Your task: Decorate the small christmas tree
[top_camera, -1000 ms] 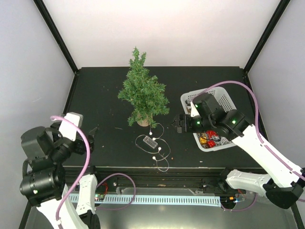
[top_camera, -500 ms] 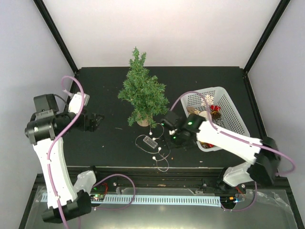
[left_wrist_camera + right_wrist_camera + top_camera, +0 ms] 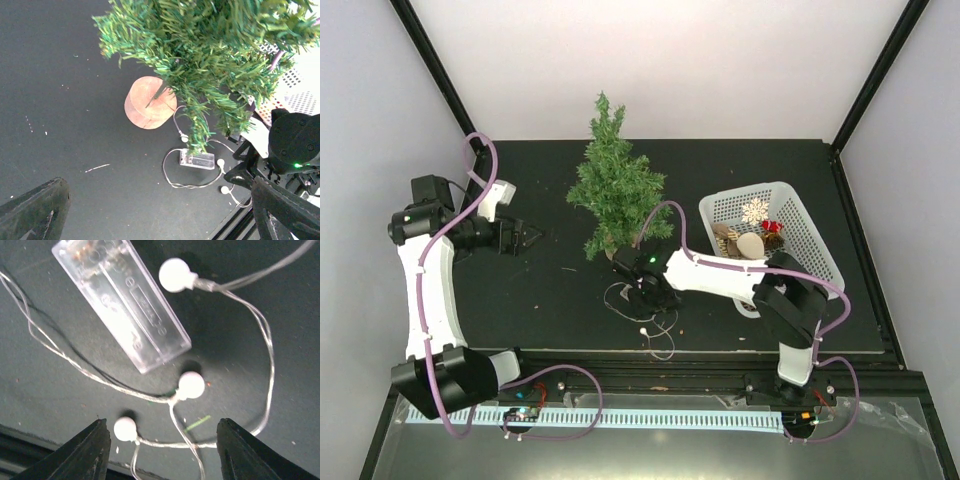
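1. Right gripper (image 3: 162, 447) hangs low over the dark table (image 3: 240, 330). Its black fingers (image 3: 87, 450) are apart with nothing clamped, and we see thin wire (image 3: 270, 360) and a round white bulb (image 3: 125, 429) lying between them.
2. Only the right wrist view gives us the clear, boxy plastic battery case (image 3: 122, 302) up close, with lettering moulded into its face.
3. From the top view we place the small christmas tree (image 3: 618, 195) upright near mid-table, just behind that gripper, with a white lattice basket (image 3: 745, 191) to its right.
4. The left wrist view best shows us the tree's round, pale wood stump (image 3: 149, 102) under bristly green branches.
5. We find the left gripper (image 3: 527, 237) wide open and empty, hovering left of the tree and well apart from it.
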You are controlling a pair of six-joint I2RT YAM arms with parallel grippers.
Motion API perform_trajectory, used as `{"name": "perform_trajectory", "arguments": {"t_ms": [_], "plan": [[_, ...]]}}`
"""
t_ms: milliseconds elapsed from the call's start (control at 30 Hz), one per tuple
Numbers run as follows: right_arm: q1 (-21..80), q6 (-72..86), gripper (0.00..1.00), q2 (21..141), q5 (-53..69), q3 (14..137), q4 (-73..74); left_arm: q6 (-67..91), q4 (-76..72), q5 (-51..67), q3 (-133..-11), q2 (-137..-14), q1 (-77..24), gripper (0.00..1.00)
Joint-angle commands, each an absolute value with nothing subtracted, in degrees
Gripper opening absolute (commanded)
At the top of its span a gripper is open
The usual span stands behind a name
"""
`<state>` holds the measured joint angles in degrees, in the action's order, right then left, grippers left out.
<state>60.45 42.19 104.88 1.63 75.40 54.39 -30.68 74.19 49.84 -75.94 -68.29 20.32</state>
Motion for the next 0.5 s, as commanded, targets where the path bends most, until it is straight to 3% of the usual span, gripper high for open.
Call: {"name": "perform_trajectory", "arguments": {"t_ms": [0, 367, 467], "plan": [[60.67, 44.90, 0.59, 108.12, 0.72, 76.84, 51.62, -35.19, 75.05, 51.59, -75.29, -69.56, 20.91, 0.99], [60.73, 49.98, 0.55, 107.88, 2.71, 68.37, 44.54, -38.76, 78.04, 50.50, -73.40, -66.54, 20.92, 0.99], [60.73, 51.12, 0.50, 107.68, 3.10, 65.97, 42.30, -39.30, 78.55, 49.90, -72.81, -65.56, 20.97, 0.99]]}}
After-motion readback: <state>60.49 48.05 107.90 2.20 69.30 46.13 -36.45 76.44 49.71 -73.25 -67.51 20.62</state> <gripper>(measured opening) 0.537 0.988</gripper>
